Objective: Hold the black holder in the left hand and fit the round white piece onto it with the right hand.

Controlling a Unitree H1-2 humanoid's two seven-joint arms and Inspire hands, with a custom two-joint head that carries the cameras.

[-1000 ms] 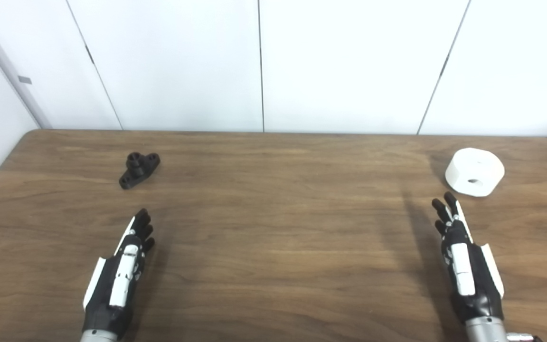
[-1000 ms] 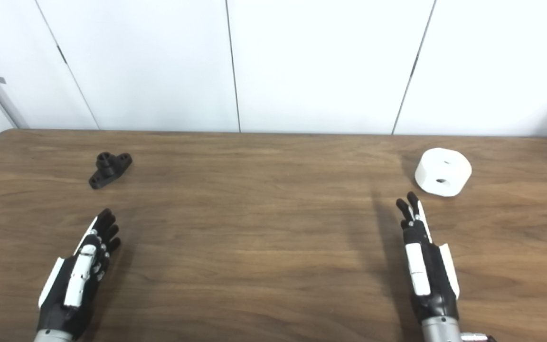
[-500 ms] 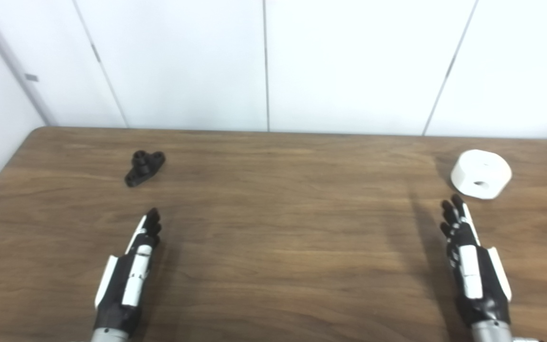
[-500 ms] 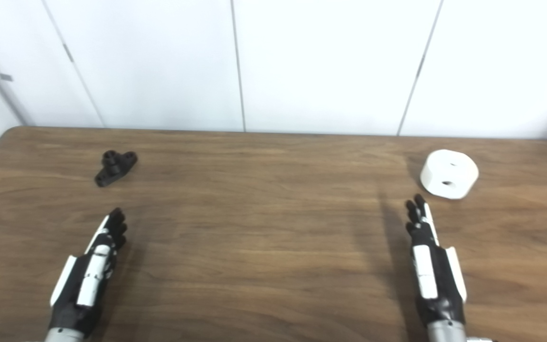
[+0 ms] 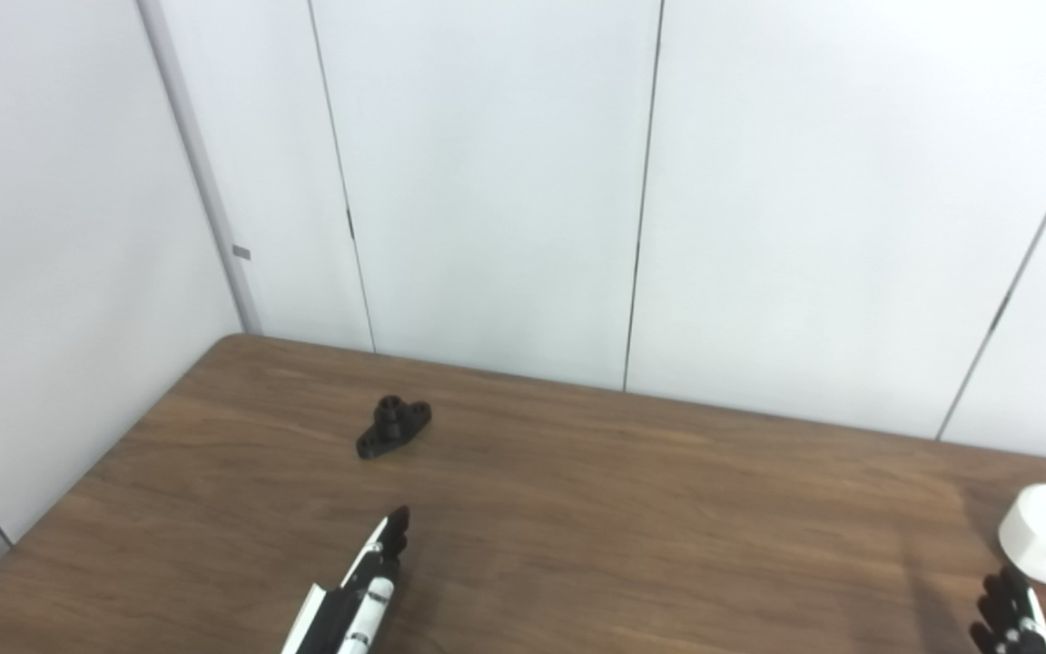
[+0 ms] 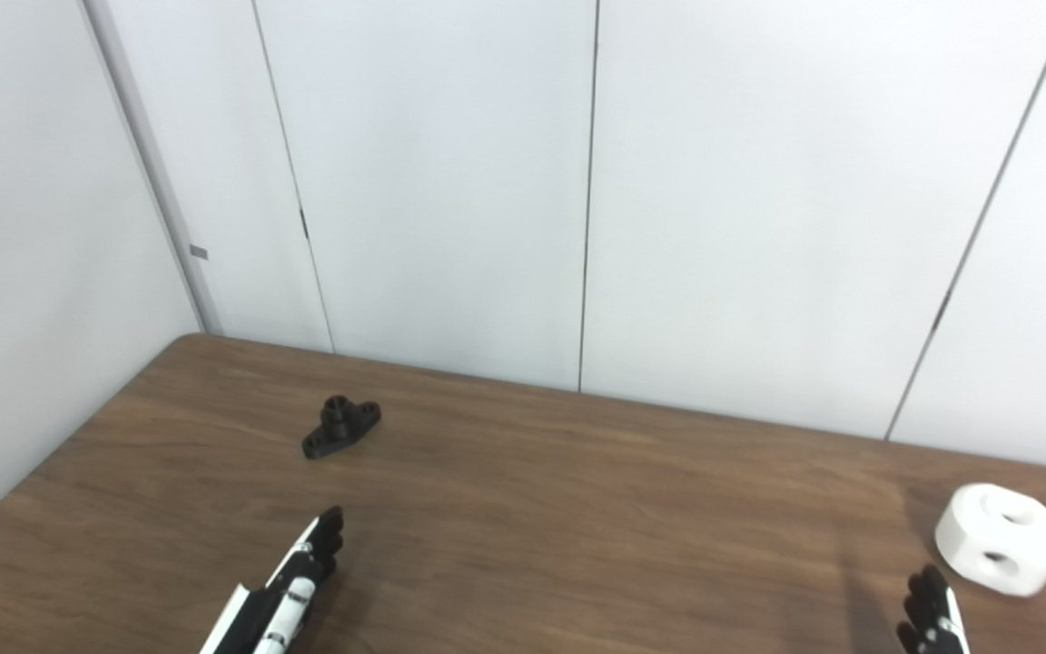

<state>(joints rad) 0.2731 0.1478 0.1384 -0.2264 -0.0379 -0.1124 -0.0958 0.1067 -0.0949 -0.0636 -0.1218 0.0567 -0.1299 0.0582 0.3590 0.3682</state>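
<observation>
Small black flanged holder (image 6: pixel 340 426) lying far-left on grained brown wooden table (image 6: pixel 577 509), round white holed piece (image 6: pixel 1001 539) far-right; left hand (image 6: pixel 291 586) and right hand (image 6: pixel 933 622) empty, fingers extended.

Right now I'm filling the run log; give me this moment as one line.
black holder: on table, untouched | round white piece: on table, untouched | left hand: open, short of holder | right hand: open, near piece

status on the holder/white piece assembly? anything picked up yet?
Done: nothing yet. The black holder lies on the table, the round white piece at the right, both untouched. In hand: nothing; left hand and right hand are open, each short of its part. Left: grasp the holder, grasp the white piece, fit them together.
</observation>
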